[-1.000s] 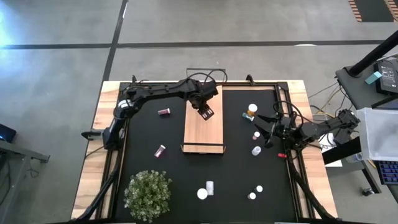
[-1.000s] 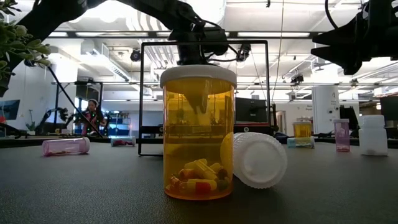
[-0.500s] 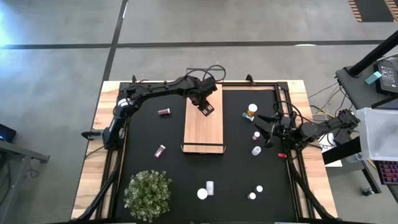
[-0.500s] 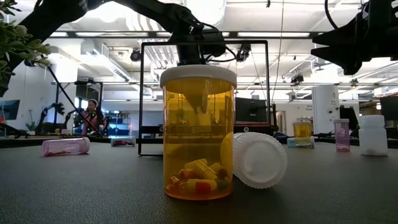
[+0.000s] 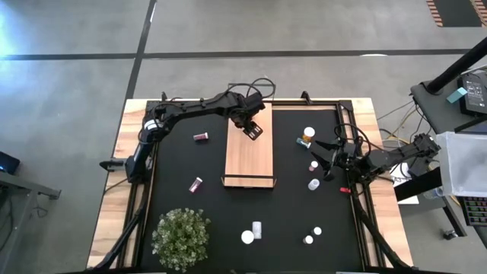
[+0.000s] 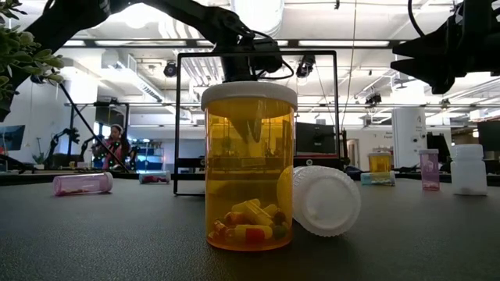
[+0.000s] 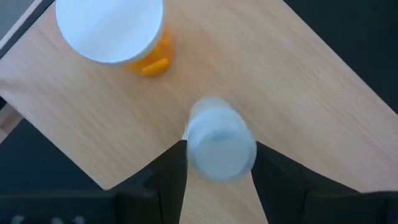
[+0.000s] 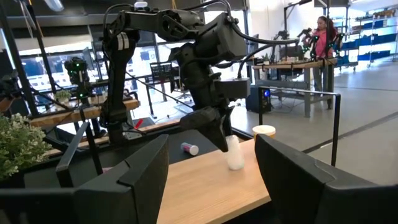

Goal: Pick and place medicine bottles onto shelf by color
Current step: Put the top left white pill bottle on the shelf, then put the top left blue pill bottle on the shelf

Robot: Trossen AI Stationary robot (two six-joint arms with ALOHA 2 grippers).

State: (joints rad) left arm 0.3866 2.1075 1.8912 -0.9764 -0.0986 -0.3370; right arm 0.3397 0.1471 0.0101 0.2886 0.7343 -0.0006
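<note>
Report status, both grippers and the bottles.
Left gripper around pale bottle on shelf, beside orange bottle. Right gripper open, waiting by mat's right edge.

Your work surface: a wood-edged table covered by a black mat, with the shelf lying on it.

On the shelf board you have an orange bottle with a white cap and a pale bluish bottle near its far end. On the mat you see two pink bottles lying left of the shelf, a potted plant at the near left, an orange bottle and more small bottles to the right, and several white-capped ones along the near edge.
</note>
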